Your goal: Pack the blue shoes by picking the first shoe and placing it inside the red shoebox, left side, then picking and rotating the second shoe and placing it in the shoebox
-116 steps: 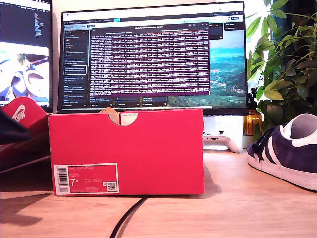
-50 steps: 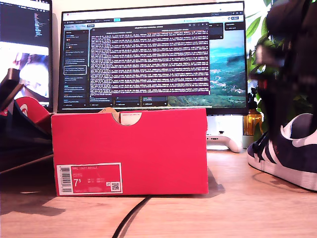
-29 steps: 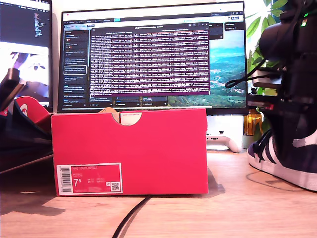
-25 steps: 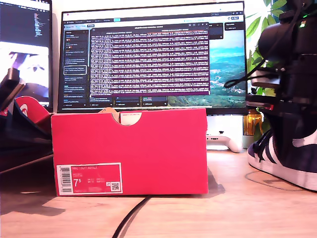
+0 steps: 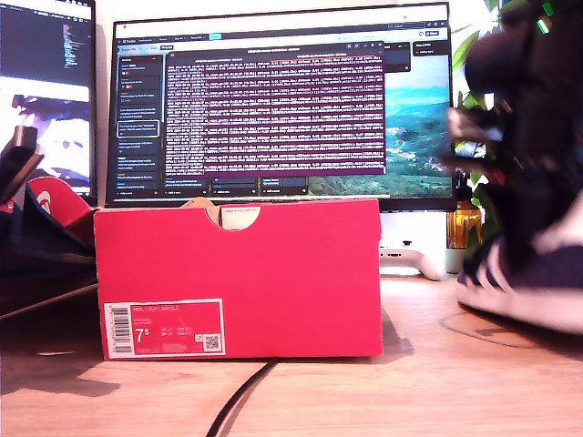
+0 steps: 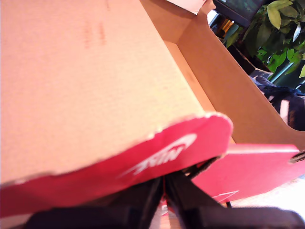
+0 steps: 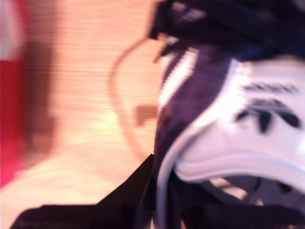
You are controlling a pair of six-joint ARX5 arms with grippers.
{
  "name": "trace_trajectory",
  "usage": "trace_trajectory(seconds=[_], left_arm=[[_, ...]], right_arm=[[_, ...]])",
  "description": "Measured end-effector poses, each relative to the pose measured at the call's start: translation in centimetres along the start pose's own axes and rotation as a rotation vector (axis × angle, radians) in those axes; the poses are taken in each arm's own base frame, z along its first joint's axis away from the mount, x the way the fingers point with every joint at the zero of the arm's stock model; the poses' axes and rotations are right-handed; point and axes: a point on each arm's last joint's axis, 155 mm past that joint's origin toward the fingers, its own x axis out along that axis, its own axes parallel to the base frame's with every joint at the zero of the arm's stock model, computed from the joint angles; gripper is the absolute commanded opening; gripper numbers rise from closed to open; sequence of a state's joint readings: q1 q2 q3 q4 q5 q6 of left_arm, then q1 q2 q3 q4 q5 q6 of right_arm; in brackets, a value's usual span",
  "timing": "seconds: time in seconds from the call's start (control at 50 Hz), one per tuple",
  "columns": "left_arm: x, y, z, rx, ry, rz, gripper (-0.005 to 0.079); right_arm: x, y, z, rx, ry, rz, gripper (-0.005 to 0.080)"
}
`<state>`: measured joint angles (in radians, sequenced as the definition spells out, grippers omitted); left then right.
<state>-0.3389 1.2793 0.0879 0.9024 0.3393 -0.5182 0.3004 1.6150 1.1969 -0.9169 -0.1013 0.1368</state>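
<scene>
Red cardboard fills the middle of the exterior view: the red shoebox (image 5: 239,278) stands on the wooden desk (image 5: 410,391) with its white size label facing the camera, and its inside is hidden from there. At the exterior view's left, the red lid (image 5: 50,205) shows only as a sliver behind a dark arm part. In the first wrist view the lid's (image 6: 143,162) swoosh edge sits right at my first gripper (image 6: 164,191), whose dark jaws are nearly together beneath it; whether they pinch the lid I cannot tell. The box's brown inner wall (image 6: 228,95) lies beyond. At the exterior view's right, a blue shoe (image 5: 528,287) is smeared by motion and cut off by the frame, under a dark, blurred arm (image 5: 528,118). My second gripper (image 7: 159,210) has its jaws clamped on the shoe's heel rim (image 7: 167,162), by the white heel tab (image 7: 248,129). The second shoe is not clearly seen.
</scene>
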Motion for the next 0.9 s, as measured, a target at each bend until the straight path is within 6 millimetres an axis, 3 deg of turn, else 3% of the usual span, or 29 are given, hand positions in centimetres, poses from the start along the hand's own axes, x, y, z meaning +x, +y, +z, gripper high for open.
trace_trajectory(seconds=[0.58,0.9], left_arm=[[0.0,0.4,-0.5,-0.009,0.018,0.019,-0.002],[0.0,0.2,0.0,-0.001,-0.001,0.008,-0.002]], right_arm=[[-9.7,9.2,7.5,-0.063,-0.249,0.157,-0.0011],[-11.9,15.8,10.2,-0.132,-0.421,0.281,-0.0011]])
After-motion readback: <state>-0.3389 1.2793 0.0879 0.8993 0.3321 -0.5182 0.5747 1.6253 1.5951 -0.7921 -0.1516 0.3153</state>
